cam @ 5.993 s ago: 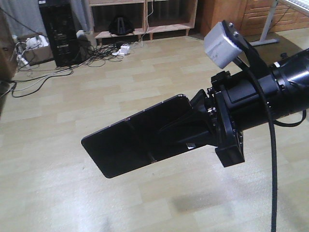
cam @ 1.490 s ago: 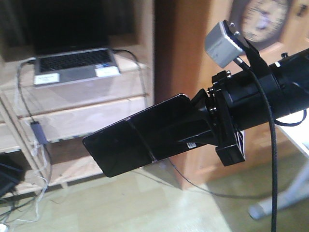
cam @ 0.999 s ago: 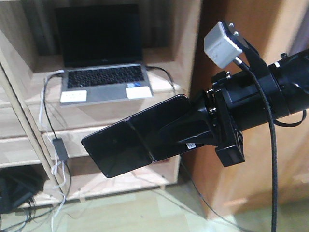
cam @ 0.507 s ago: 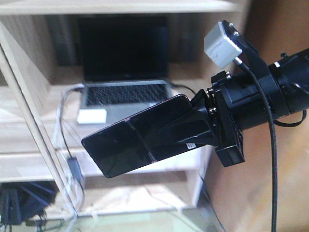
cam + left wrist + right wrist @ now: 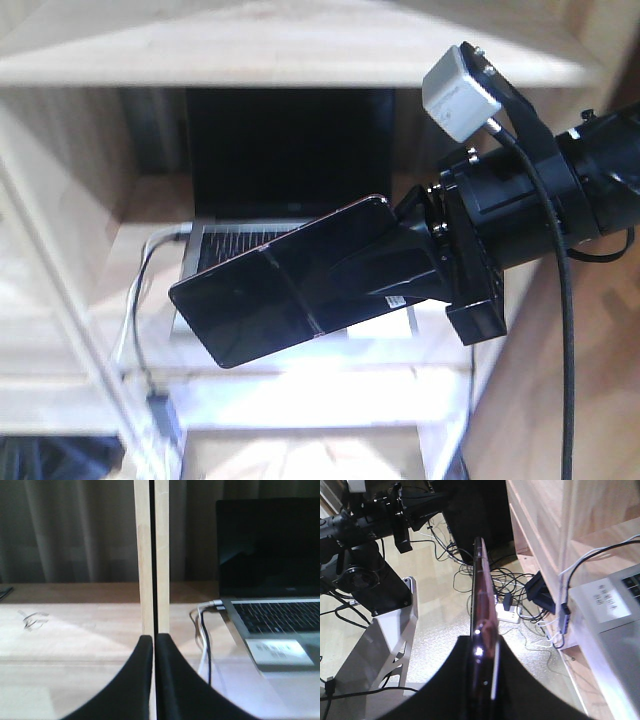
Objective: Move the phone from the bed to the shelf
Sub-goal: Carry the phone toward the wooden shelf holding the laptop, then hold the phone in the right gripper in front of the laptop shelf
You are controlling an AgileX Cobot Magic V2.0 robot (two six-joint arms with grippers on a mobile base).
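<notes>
The phone (image 5: 262, 297) is a glossy black slab with a rose-gold rim, held in the air by my right gripper (image 5: 335, 282), which is shut on one end of it. It hangs in front of the shelf (image 5: 300, 48), level with the compartment that holds a laptop. In the right wrist view the phone (image 5: 480, 587) shows edge-on between the black fingers of the right gripper (image 5: 483, 641), with the shelf (image 5: 542, 520) to its right. My left gripper (image 5: 152, 641) is shut with nothing in it, facing a shelf (image 5: 145, 555) upright. The bed is out of view.
An open grey laptop (image 5: 285, 150) sits in the shelf compartment, with cables running off its left side; it also fills the right of the left wrist view as the laptop (image 5: 270, 560). Tangled cables and a power strip (image 5: 507, 612) lie on the floor. The left arm (image 5: 370, 515) stands over the robot base.
The shelf and laptop have grown larger and shifted in the front view as the robot came closer. The phone stays the same in the right gripper.
</notes>
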